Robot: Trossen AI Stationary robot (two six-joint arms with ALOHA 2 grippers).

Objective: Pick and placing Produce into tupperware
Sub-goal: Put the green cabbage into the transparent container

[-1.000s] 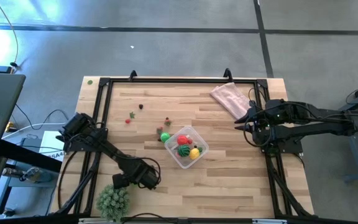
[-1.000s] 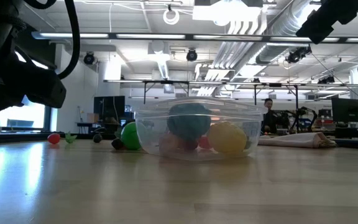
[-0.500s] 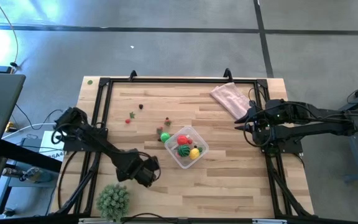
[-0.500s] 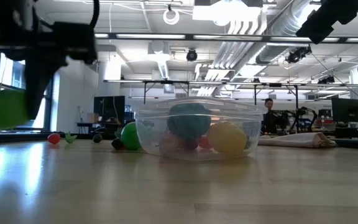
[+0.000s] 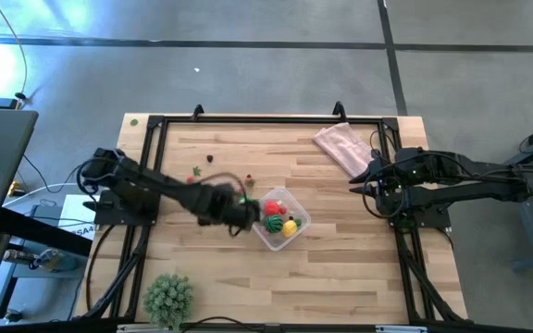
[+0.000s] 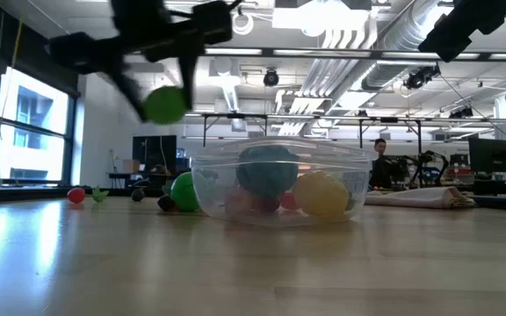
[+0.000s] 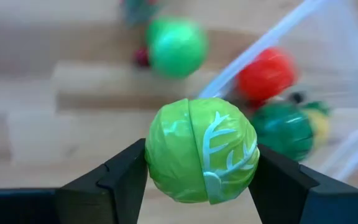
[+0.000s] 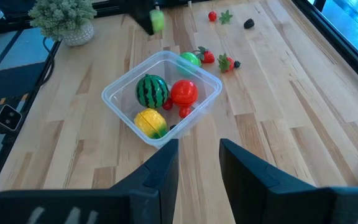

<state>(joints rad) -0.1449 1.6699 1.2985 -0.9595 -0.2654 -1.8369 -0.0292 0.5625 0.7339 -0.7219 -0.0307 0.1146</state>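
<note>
Left wrist view: I see left gripper (image 7: 201,171) pinching round light-green cabbage toy (image 7: 201,149) beside clear squarish plastic container (image 5: 277,218). Right gripper (image 8: 197,165) spread, parked at table's right edge.

The left gripper (image 5: 239,211) has swung from the near-left table corner, beside the spiky plant (image 5: 168,296), up to the tupperware (image 5: 277,219). It has lifted a green cabbage ball (image 7: 201,149) clear of the table.

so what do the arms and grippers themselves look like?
Both arms are dark, near-black jointed links with black cables along them. The left gripper has two flat, angular black fingers. The right gripper has the same dark, blocky pair. Pale stripe markings visible on the right gripper.
</note>
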